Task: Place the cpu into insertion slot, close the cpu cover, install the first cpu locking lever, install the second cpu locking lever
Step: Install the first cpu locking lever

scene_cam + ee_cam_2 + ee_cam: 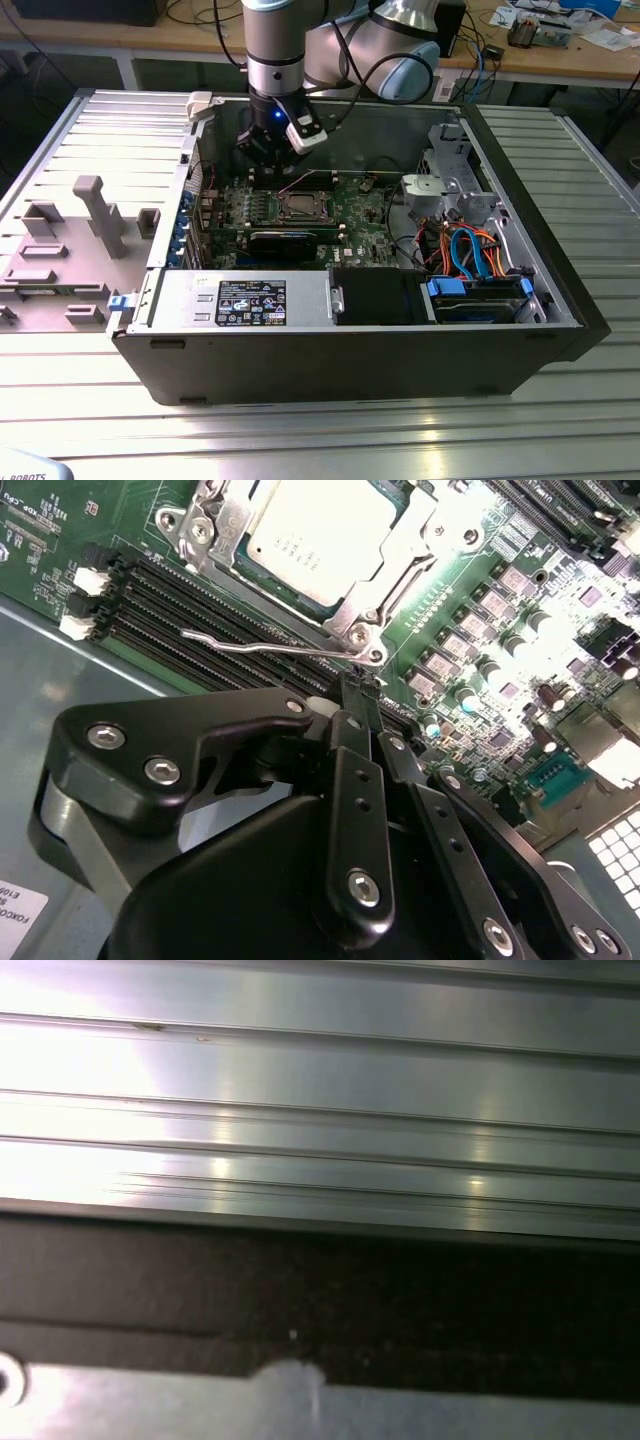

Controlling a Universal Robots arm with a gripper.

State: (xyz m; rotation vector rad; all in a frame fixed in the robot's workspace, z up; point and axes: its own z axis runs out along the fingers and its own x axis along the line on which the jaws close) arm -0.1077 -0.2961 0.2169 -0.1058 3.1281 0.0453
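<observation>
The cpu point(318, 535) lies flat in the insertion slot point(303, 206) on the green board, its silvery top showing. The cpu cover point(398, 572) is down around it, framing the chip. A thin wire locking lever point(255, 644) stretches along the socket's edge beside the black memory slots, its hooked end free. My gripper point(357, 687) hangs just off the socket's corner, by the lever's hinge end. Its black fingers point(352, 742) are pressed together with nothing seen between them. In the exterior view the gripper point(260, 165) stands over the board, to the socket's left.
Black memory slots point(190, 600) with white clips run next to the socket. The case wall point(330, 120) rises close behind the arm. A drive cage point(455, 180) and orange and blue cables point(470, 255) fill the exterior view's right. A grey fixture point(95, 215) stands on the slatted table point(320, 1090).
</observation>
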